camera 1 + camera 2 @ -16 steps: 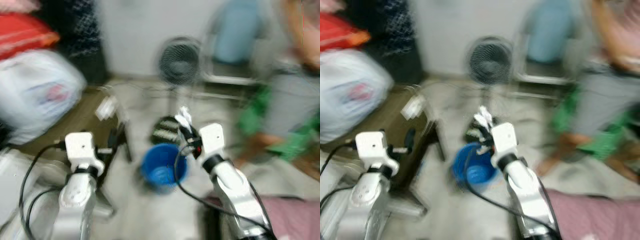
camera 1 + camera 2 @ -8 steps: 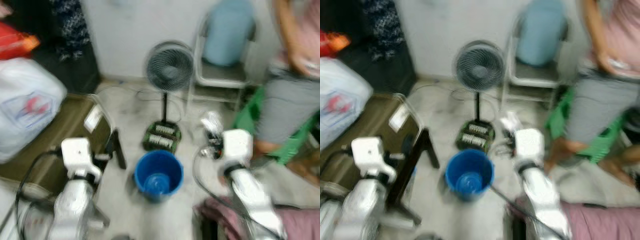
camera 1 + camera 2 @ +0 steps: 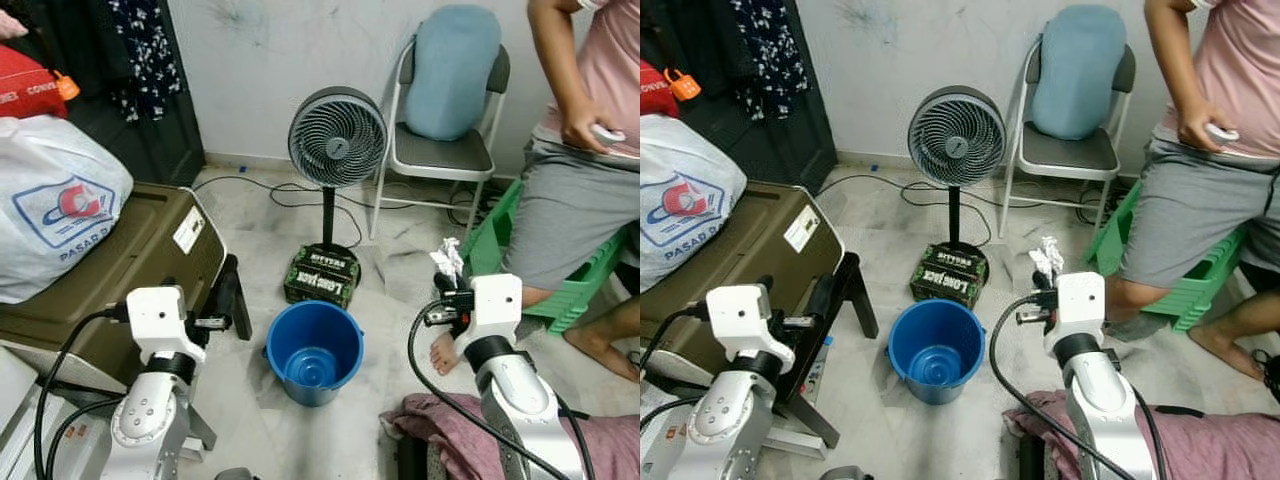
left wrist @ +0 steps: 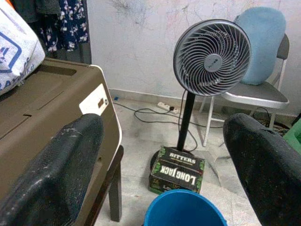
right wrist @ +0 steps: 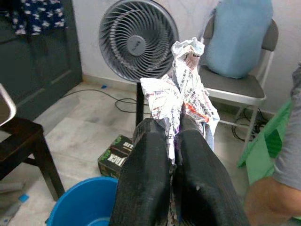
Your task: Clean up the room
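Right gripper [image 5: 171, 141]: fingers pressed together on a crumpled paper [image 5: 181, 89], held in the air at about 3 o'clock of the bucket, up off the floor.
Paper: white with print and a red patch, sticking up out of the fingertips; in the head views it sits at the tip of the right arm [image 3: 1045, 255], between the bucket and the person's leg.
Left gripper [image 4: 164, 155]: fingers [image 4: 51, 174] wide apart with nothing between them, at 9 o'clock of the bucket, just beside the brown case.
Bucket [image 3: 315, 352]: blue, upright on the floor between the two arms, open at the top.
Fan [image 3: 337, 137]: on a stand at 12 o'clock of the bucket, its foot behind a green box [image 3: 322, 276] that lies just beyond the bucket.
Chair [image 3: 440, 150]: at 1 o'clock, against the wall, with a blue cushion [image 3: 452, 68] on its back.
Case [image 3: 120, 270]: brown, at 9 to 10 o'clock, with a white bag [image 3: 55, 205] on it.
Person [image 3: 575, 180]: at 2 o'clock, seated on a green stool [image 3: 500, 235], one bare foot on the floor near the right arm.
Cloth [image 3: 450, 435]: pink, on the floor at 4 o'clock.
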Robot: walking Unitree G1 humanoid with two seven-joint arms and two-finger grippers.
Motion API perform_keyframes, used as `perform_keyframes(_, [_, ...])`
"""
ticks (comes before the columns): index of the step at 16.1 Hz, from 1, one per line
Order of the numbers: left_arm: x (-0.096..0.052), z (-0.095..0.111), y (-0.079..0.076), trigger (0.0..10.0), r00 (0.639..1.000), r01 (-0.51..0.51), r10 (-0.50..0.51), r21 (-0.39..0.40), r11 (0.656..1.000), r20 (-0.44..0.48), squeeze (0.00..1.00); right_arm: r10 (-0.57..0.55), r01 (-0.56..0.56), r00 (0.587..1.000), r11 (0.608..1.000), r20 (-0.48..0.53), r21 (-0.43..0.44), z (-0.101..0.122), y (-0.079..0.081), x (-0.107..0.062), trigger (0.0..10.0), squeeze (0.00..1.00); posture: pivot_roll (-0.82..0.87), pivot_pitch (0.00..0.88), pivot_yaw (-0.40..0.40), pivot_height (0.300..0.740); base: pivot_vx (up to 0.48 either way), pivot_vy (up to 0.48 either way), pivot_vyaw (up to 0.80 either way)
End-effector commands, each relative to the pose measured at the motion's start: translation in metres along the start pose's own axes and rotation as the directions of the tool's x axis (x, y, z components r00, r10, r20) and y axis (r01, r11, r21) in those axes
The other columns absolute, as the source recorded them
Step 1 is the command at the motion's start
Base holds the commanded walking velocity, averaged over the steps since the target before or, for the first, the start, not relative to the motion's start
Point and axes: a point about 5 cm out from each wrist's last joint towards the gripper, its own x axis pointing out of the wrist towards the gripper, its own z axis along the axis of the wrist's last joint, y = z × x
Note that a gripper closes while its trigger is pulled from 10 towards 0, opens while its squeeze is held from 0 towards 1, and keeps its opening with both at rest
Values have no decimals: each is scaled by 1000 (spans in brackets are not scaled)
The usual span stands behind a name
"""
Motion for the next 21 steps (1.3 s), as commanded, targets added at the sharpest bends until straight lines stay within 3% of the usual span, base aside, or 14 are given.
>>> perform_keyframes(1, [1,4,-1,10000,1000,16,-16,5,1000,11,0,24,-24,999,1000,36,-20,8,3,2,10000,0,22,20,-22,740,0,0,550])
perform_keyframes(16, [5,6,-2,10000,1000,6,-6,24,1000,13,0,42,-41,999,999,25,-8,8,6,10,10000,0,25,23,-33,740,0,0,748])
perform_keyframes(21, [7,7,-6,10000,999,39,-38,-4,999,25,0,13,-13,1000,999,10,29,7,3,13,10000,0,20,30,-33,740,0,0,-320])
